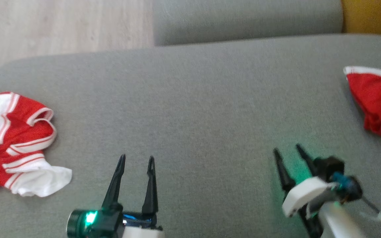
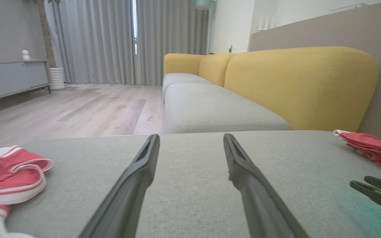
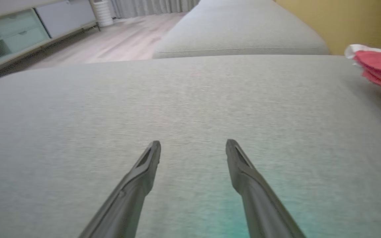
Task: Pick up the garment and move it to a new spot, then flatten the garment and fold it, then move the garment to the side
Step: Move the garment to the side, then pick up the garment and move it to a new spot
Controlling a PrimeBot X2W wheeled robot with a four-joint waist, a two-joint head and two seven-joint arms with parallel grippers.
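Left gripper [image 1: 136, 158] hovers low over the near edge of the broad grey fabric seat cushion [image 1: 193, 99], its two dark fingers spread wide with nothing between them. To its right, the right gripper [image 1: 286, 148] hangs just above the same cushion, tilted a little leftward, jaws parted fully and empty too; a green glow from its wrist light falls on the fabric beneath. The left wrist view catches the right gripper's tips at its lower right corner.

Level with the left gripper and well off to its left lies a crumpled red-and-white striped jersey [image 1: 15, 142], one white sleeve spilling toward the front edge of the cushion. Further back, at the cushion's far right edge, sits the folded red garment with a white hem [image 1: 379, 99], well apart from both grippers and close to the yellow upholstered backrest [image 2: 303, 82].

Beyond the cushion a second grey seat cushion [image 2: 210, 105] continues the sofa, with pale wooden floor [image 1: 61, 26] beside it, a low grey cabinet [image 2: 12, 77], and grey curtains [image 2: 101, 39] at the far wall.
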